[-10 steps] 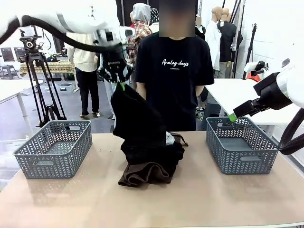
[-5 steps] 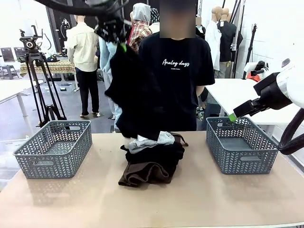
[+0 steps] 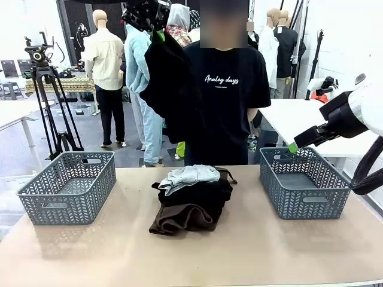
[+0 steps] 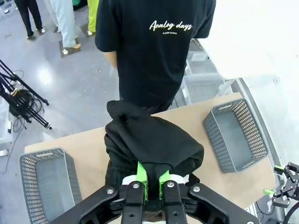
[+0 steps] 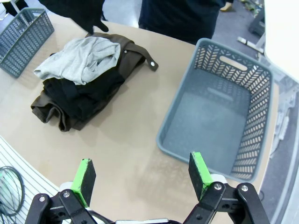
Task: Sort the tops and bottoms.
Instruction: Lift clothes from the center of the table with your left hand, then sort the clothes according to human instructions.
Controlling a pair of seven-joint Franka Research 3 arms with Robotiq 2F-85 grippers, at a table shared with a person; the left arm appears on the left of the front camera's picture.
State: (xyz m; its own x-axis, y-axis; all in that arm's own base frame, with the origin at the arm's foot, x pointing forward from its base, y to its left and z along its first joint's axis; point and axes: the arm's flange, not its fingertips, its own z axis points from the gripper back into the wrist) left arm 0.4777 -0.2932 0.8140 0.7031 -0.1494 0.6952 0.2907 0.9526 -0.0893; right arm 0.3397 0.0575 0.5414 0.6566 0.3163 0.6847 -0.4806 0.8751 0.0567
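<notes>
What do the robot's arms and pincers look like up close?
The right arm has a smooth white shell, a black wrist section and a thick black cable looping beside it. The right pincer and left pincer are alike: black angular linkages with silver bolts, ending in two slim fingers faced with bright green pads.
</notes>
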